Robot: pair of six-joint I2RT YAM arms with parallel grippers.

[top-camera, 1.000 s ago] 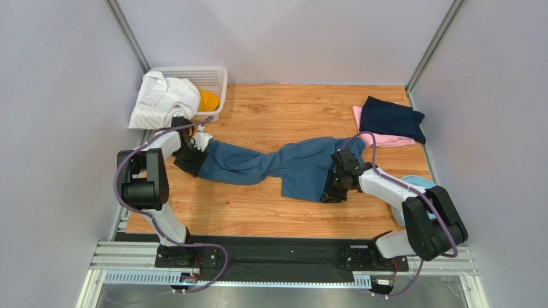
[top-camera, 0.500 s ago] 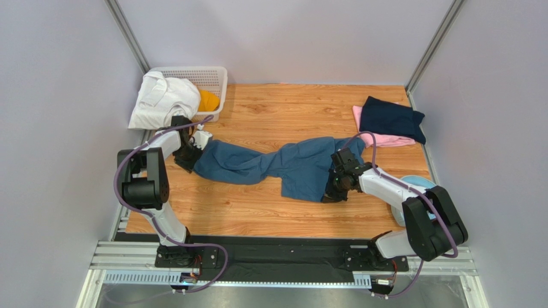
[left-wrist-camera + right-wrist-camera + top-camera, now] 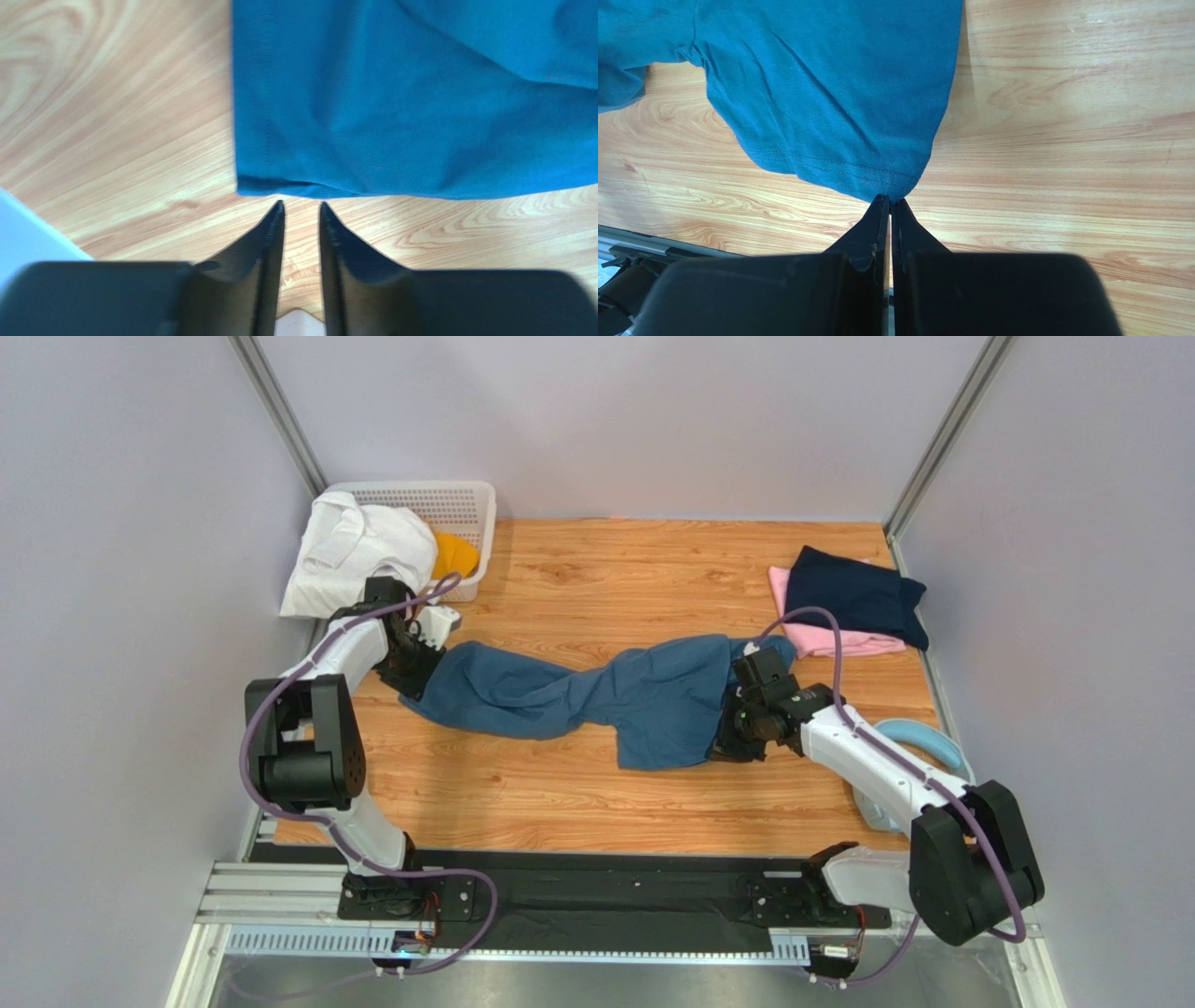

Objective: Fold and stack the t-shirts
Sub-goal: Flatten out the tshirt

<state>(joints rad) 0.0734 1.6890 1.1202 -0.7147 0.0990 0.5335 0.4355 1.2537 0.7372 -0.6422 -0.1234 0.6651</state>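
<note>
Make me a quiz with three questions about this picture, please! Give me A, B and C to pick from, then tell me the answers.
1. Where does the navy t-shirt lie?
A. on top of the pink t-shirt
B. down on the floor
C. draped over an arm

2. What colour is the long t-shirt stretched across the middle of the table?
A. orange
B. white
C. blue

3. What is the left gripper doing?
A. squeezing cloth tight
B. a little open, holding nothing
C. hiding out of sight

Answers:
1. A, because the navy one sits on the pink one at the far right of the table.
2. C, because every view shows its cloth as blue.
3. B, because the left wrist view shows a gap between the fingers, with the cloth's edge just past their tips.
</note>
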